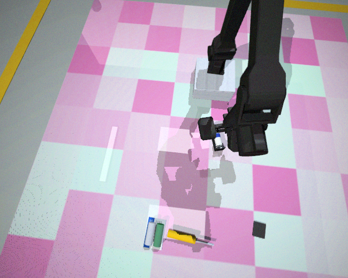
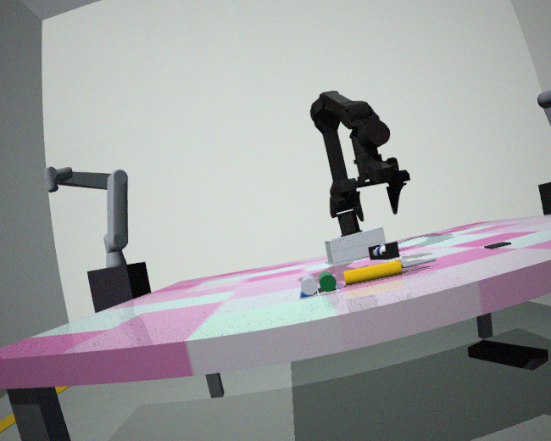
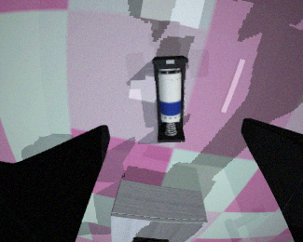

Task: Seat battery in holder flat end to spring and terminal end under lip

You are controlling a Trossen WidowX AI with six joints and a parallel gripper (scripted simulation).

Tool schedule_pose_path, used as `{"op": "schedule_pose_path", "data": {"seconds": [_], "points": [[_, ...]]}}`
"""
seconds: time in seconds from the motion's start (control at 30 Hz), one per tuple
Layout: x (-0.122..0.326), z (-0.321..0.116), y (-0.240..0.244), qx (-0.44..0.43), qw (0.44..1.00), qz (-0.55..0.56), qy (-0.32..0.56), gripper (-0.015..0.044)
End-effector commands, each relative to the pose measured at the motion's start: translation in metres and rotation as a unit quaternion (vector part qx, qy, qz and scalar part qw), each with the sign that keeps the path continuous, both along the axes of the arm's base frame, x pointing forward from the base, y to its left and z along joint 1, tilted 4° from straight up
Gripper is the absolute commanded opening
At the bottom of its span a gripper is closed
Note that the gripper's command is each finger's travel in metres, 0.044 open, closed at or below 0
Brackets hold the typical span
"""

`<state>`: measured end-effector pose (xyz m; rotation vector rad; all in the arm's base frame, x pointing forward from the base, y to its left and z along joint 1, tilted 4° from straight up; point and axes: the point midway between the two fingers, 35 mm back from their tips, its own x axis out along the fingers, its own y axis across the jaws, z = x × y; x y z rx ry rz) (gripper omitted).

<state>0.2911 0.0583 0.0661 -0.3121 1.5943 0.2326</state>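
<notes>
Our gripper [image 2: 375, 201] hangs well above the table [image 2: 266, 326] with its jaws spread wide and nothing between them. Straight below the jaws, in the wrist view, the battery [image 3: 170, 98] lies lengthwise inside the black battery holder [image 3: 170, 61], white body with a blue band, its metal end toward the far end of the holder. It looks flat and in line with the holder walls; we cannot tell from here which end meets the spring or whether the terminal sits under the lip.

The risk we see now is contact. If the jaws drop again, or sweep low while retreating, a fingertip could clip the holder or roll the battery out of line. We judge the safe move is to stay high and travel away. The grey block [image 3: 159, 208], which lies behind the jaws at the arm's base, is another thing to keep clear of.

Far forward of the jaws a small tray [image 1: 154, 233] holds two cylinders side by side, one white [image 1: 150, 233] and one green [image 1: 158, 233], with a yellow-handled screwdriver [image 1: 183, 236] just beside it.
</notes>
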Motion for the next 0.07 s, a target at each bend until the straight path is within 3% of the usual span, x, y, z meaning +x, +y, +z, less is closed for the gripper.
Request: {"op": "schedule_pose_path", "data": {"seconds": [0.0,0.03], "points": [[-0.0004,0.0002,0.0003,0.001,1.0,-0.003,0.001,0.044],[-0.0004,0.0002,0.0003,0.001,1.0,-0.003,0.001,0.044]]}}
